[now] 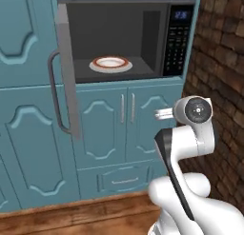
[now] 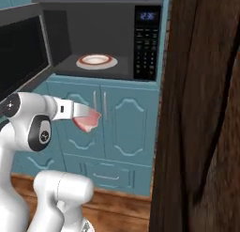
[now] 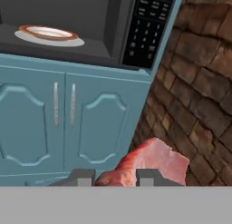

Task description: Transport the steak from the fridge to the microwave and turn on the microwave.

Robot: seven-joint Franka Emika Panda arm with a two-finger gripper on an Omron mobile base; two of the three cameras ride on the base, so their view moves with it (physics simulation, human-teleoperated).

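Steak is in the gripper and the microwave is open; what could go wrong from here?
1. The steak hangs mostly beyond the gripper, so it might slip during the lift.
2. It sits below the microwave floor; rising too close could catch the cavity's front edge.
3. The open door juts out on the left, and a wide swing might clip it. The plate is a small target.

A red-pink steak (image 3: 152,166) is seen at 6 o'clock in the hand view. A white plate (image 1: 110,64) rimmed in orange-brown is shown within the dark grey microwave (image 1: 125,39). Teal cupboards (image 1: 114,129) and a brown brick wall (image 1: 221,72) are shown.
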